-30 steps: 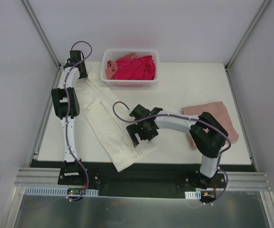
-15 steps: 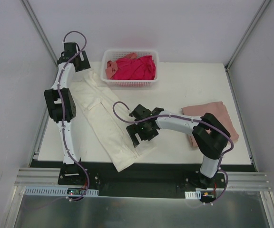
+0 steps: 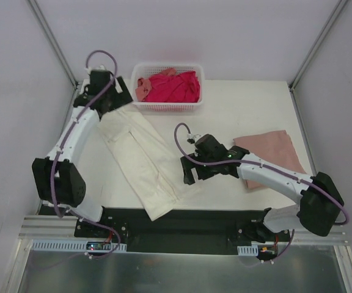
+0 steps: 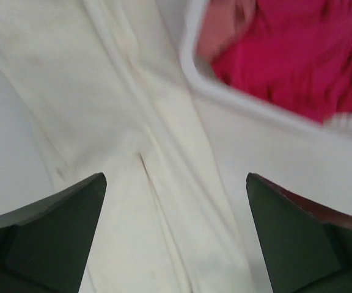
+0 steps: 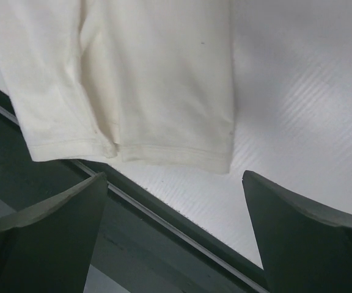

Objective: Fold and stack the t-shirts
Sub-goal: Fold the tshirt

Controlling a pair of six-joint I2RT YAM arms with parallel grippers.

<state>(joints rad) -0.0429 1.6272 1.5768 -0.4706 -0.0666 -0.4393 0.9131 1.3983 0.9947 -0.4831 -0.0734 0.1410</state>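
Left claw (image 4: pixel 175 183) has opened off cream shirt (image 3: pixel 142 159); its hem seemingly overhangs table (image 3: pixel 243 104).

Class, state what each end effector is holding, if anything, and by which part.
Nothing is held: the left end effector and right end effector are both open, gripping no part of the cream t-shirt.

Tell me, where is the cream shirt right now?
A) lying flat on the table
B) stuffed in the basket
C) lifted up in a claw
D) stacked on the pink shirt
A: the cream shirt lies flat and diagonal on the table, outside the basket. The left gripper and right gripper stand open, holding nothing.
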